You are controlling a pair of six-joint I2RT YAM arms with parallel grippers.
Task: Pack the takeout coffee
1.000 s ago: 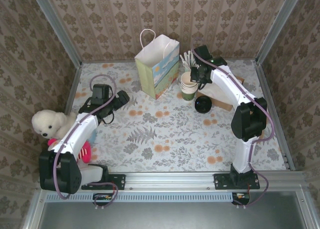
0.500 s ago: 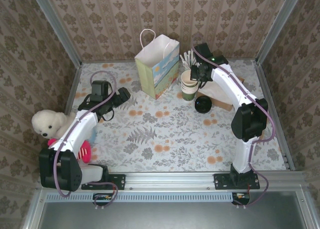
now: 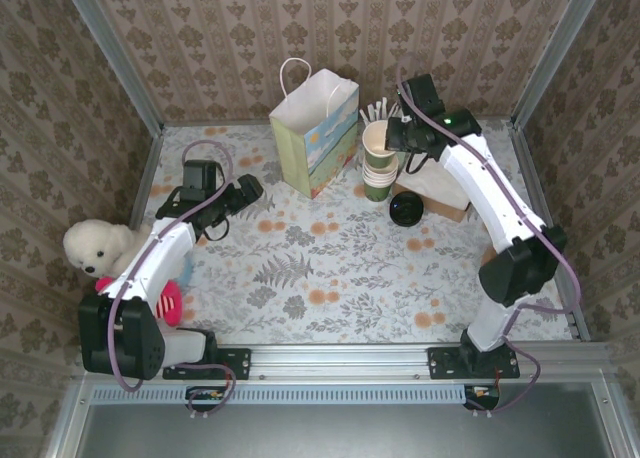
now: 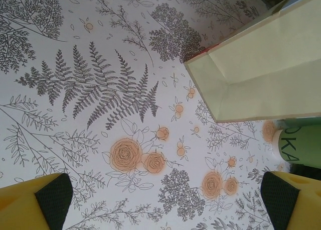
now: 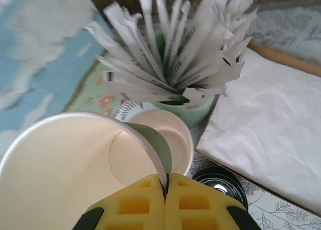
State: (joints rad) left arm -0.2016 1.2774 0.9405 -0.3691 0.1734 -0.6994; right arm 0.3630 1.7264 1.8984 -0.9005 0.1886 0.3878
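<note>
So from where I'm standing, the right gripper (image 5: pixel 164 182) is pinched flat on the rim of a lidless green paper cup (image 5: pixel 55 180) with a cream inside, one finger in and one out. It's holding the cup just above the stack (image 3: pixel 378 181) of matching cups at about 1 o'clock on the flowery table (image 3: pixel 330 278). The left gripper (image 4: pixel 165 200) hangs over at 10 o'clock with its jaws spread wide and nothing in them. The round black plastic lid sits at roughly 2 o'clock. That puts it just beside the stack, at its 5 o'clock, with no fingers on it. Looks to me like the step in hand is peeling that top cup off the nest. I'd go straight up and slow, so the cup below doesn't ride along or tip the stack onto the lid. I'd also stay clear of the bunch of white paper-wrapped sticks (image 5: pixel 175 49) right behind at the stack's 12 o'clock. That thin wall could crease under a hard pinch too. The white paper bag (image 3: pixel 315 128) with the blue and green picture stands at 12 o'clock. As for the lid, it lies flat on the table, with no cup under it.
</note>
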